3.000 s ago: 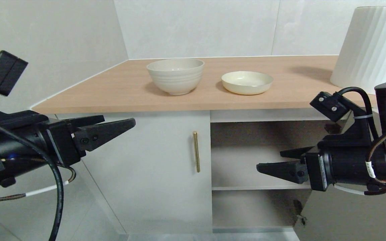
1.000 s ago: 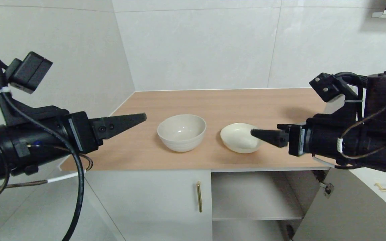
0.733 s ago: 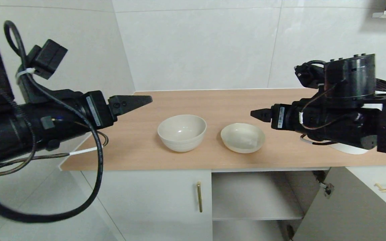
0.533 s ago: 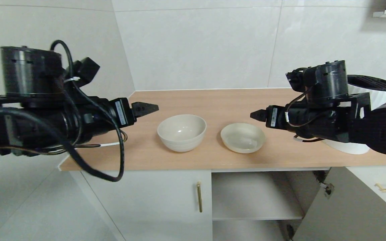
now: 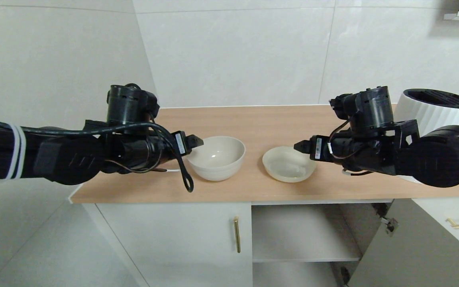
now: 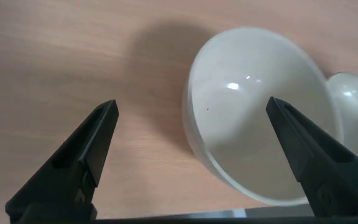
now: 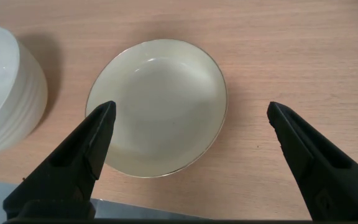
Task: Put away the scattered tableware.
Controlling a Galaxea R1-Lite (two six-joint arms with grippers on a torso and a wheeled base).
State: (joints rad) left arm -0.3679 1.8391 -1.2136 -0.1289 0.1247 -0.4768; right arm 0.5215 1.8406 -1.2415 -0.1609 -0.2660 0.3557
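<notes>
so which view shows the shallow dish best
Right wrist view: the shallow dish lies nearly whole, seen from above. Head view has the right gripper over its far rim; left wrist view catches just its edge.

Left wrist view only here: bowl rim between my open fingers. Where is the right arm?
Observer: The right gripper hangs open over a shallow dish, right of your bowl.
Operator: Where do they go afterwards?
Observer: Likely the cupboard under the counter; its right door stands open, showing a shelf.
Operator: Anything else on the counter?
Observer: A white ribbed container at the right end, behind the right arm.
</notes>
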